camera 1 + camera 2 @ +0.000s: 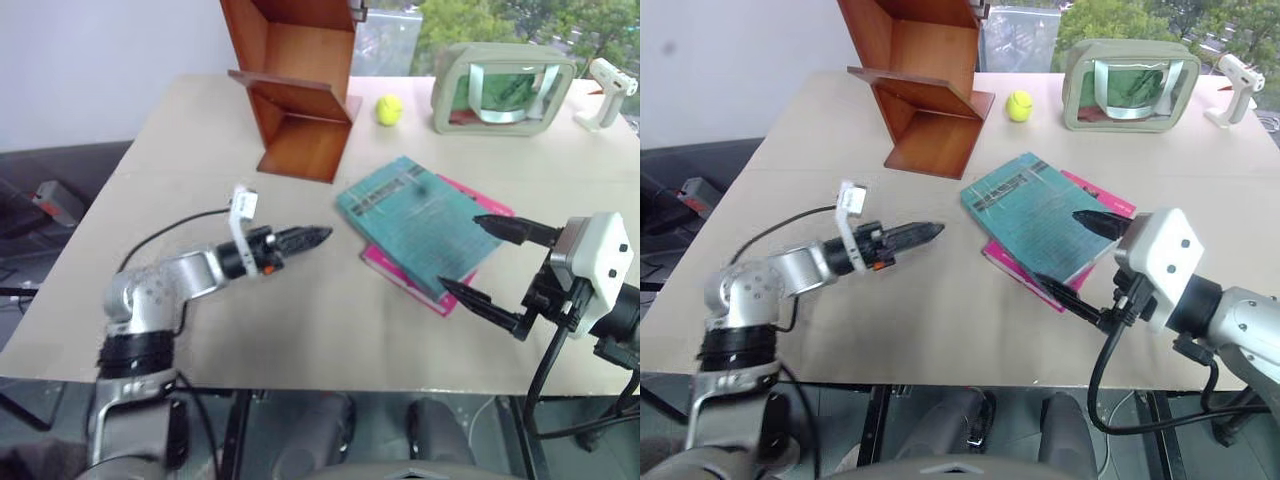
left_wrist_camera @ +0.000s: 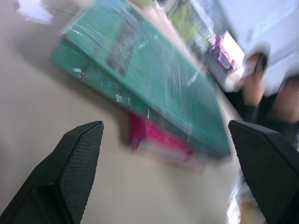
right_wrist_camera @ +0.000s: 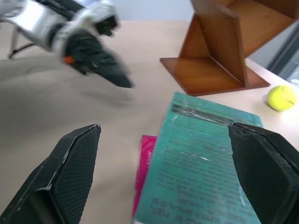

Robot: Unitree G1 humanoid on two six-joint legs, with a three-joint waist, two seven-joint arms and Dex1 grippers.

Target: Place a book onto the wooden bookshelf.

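Teal-green book (image 1: 415, 222) flat on table (image 1: 330, 330), stacked on magenta-pink book (image 1: 392, 268). Right gripper (image 1: 480, 258) fingers spread wide, straddling its near corner, empty. Left gripper (image 1: 318, 236) wide open, empty, just left of it. Wooden bookshelf (image 1: 300, 85) behind; tennis ball (image 1: 389, 109) beside.

Two books lie stacked on the worktop (image 1: 330, 330): one teal-green book (image 1: 415, 215) on top and one magenta-pink book (image 1: 398, 275) beneath it. There is one wooden bookshelf (image 1: 300, 85), one yellow tennis ball (image 1: 389, 109), one beige-framed green case (image 1: 502, 88) and one white glue gun (image 1: 605, 92). Two grippers are in view, a left gripper (image 1: 318, 237) and a right gripper (image 1: 478, 258), each with two black fingers (image 1: 510, 229).
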